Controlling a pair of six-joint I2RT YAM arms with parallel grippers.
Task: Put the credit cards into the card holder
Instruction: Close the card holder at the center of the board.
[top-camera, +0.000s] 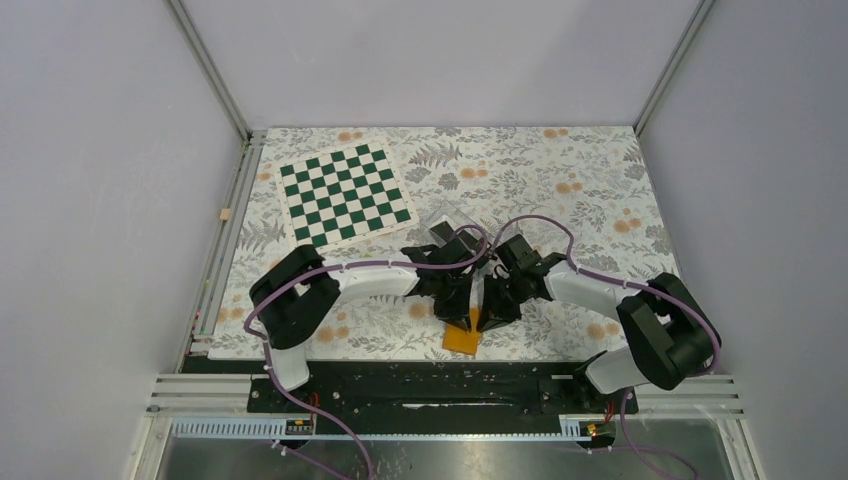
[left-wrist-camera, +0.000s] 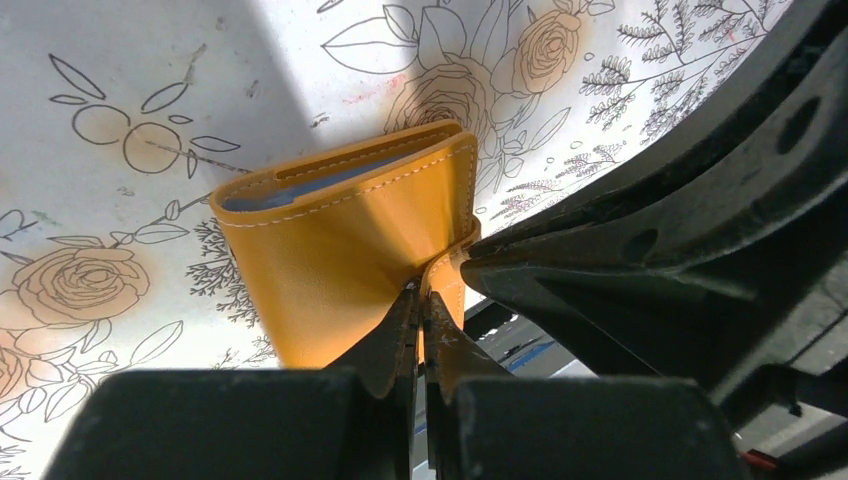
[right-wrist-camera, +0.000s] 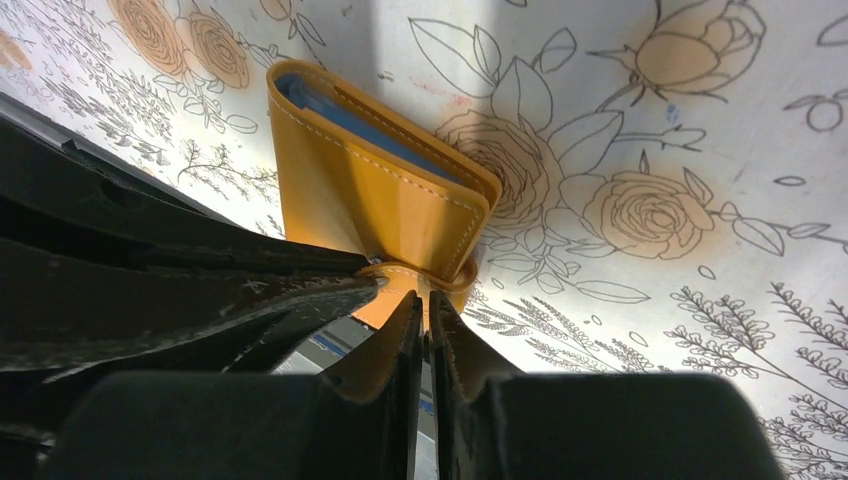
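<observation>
Both arms are bent in toward mid-table and their tips meet over the wallet (top-camera: 462, 338). The wallet sits at the near edge of the table (top-camera: 560, 200), just ahead of the two bases.

L gripper (left-wrist-camera: 422, 300): fingers together and clamped on the wallet's strap (left-wrist-camera: 448, 275). In the L wrist view I see an orange sliver of strap between the pads.

R gripper (right-wrist-camera: 420, 300): fingers nearly together, with only a thin slit between them. The tips are right at the strap loop, on the opposite side from L. I can't tell whether the strap is actually pinched or only touched.

The two grippers are tip to tip. Each wrist cam shows the other arm's black finger up against the strap end of the wallet.

Wallet state: folded, with the two halves slightly parted at the far edge. The blue lining (right-wrist-camera: 330, 115) shows in that slot. The orange outer face is toward both cams. I can't tell whether it rests on the cloth or is lifted off it.

The clear box (top-camera: 447, 218) is just behind the grippers and partly hidden by the L arm. I can't read its contents.

The checkerboard (top-camera: 345, 195) is at far left, well apart from the wallet.
</observation>
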